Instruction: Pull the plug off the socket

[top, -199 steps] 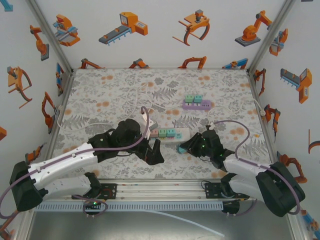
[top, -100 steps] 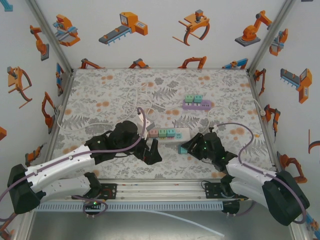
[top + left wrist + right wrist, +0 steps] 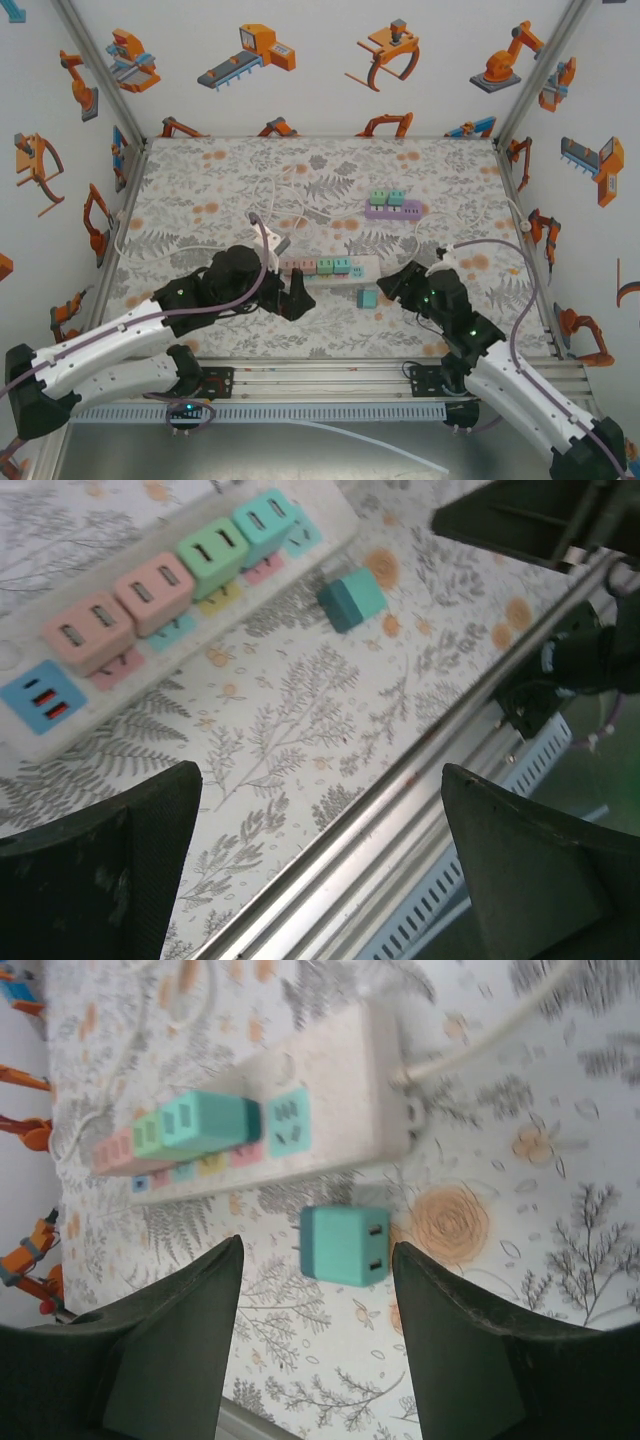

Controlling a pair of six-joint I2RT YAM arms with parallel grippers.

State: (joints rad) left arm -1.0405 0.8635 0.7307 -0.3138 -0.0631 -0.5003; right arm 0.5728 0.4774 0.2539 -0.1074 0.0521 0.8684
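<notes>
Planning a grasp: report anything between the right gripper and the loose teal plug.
Nothing visible. The teal plug lies alone on the table, directly before the open right gripper, apart from the power strip.

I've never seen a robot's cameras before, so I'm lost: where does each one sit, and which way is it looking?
Top external: fixed high behind the robot, looking down on the flower-patterned table; the left gripper and right gripper show.
Left wrist: rides the left wrist, looking down past its open fingers at the white power strip.
Right wrist: rides the right wrist, looking down between its fingers.
Shared: all three see that strip and the loose teal cube plug.
</notes>
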